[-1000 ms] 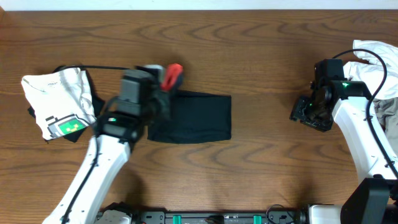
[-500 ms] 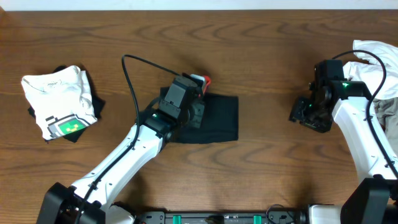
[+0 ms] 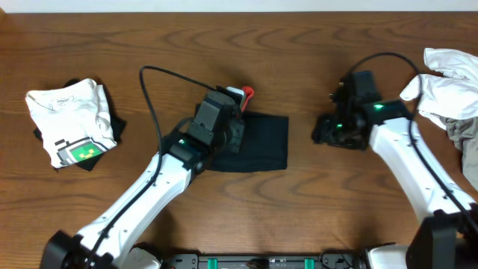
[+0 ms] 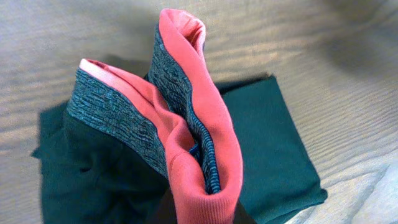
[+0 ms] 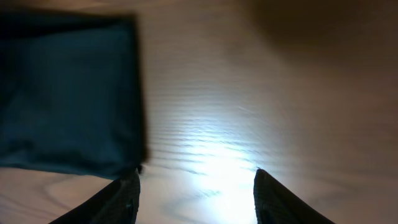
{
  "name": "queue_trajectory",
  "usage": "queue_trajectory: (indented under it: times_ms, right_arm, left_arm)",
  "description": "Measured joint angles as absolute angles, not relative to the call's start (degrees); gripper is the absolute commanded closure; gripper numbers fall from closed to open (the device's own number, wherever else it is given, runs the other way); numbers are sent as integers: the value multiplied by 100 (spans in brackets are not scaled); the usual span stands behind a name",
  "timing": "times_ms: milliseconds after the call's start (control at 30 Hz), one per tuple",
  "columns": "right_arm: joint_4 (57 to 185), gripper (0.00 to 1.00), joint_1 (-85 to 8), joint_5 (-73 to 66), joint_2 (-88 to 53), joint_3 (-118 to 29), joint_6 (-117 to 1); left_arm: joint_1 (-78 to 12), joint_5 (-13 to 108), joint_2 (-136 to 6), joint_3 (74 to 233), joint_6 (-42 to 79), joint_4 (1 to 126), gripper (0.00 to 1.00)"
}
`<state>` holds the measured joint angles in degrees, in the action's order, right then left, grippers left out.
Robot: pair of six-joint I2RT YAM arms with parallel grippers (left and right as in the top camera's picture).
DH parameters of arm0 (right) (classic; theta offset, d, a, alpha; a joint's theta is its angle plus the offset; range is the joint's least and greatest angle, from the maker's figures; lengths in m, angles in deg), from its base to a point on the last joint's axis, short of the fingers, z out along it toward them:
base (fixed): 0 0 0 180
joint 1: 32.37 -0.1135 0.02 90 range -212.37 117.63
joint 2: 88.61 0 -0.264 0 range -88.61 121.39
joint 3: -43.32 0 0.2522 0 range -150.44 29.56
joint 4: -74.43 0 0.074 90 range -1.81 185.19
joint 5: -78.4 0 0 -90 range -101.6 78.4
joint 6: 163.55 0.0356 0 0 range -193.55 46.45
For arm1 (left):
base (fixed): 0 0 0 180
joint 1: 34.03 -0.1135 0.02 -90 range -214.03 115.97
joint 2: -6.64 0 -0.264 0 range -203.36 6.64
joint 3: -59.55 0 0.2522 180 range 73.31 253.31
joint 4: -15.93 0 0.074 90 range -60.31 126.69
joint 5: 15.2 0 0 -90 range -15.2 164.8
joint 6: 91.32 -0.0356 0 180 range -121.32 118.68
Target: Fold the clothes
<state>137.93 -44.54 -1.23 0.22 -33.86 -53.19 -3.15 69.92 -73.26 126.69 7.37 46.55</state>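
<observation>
The clothes, black trousers (image 3: 261, 142), lie folded into a rectangle at the table's middle. Their grey-and-red waistband (image 3: 245, 94) is lifted over the rectangle's upper edge, near its middle, and my left gripper (image 3: 236, 106) is shut on it. In the left wrist view the waistband (image 4: 186, 124) stands up in a pinched loop above the dark fabric (image 4: 273, 143), with my left gripper (image 4: 202, 214) at its near end. My right gripper (image 3: 328, 133) hovers open just right of the trousers. In the right wrist view its fingers (image 5: 127, 193) stand apart over bare wood, beside the trousers' edge (image 5: 68, 93).
A folded white T-shirt with green print (image 3: 71, 123) lies on a dark garment at the far left. A heap of white and grey clothes (image 3: 448, 93) sits at the far right edge. The left arm's cable (image 3: 149, 90) loops above the table.
My left gripper carried the waistband to the right over the folded trousers, then held still. In the last half second my right arm swung left toward the trousers' right edge.
</observation>
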Motion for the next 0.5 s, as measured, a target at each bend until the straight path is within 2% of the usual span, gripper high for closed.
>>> queue_trajectory:
  times_ms: [300, 500]
  right_arm:
    - [12643, 44, -5474, 41, 956, -3366, -5240]
    - [12287, 46, -5818, 58, 1596, -3366, -5122]
  left_arm:
    - [-315, 7097, -6996, 12669, 737, 4659, 93]
    - [-315, 7099, -6996, 12669, 737, 4659, 94]
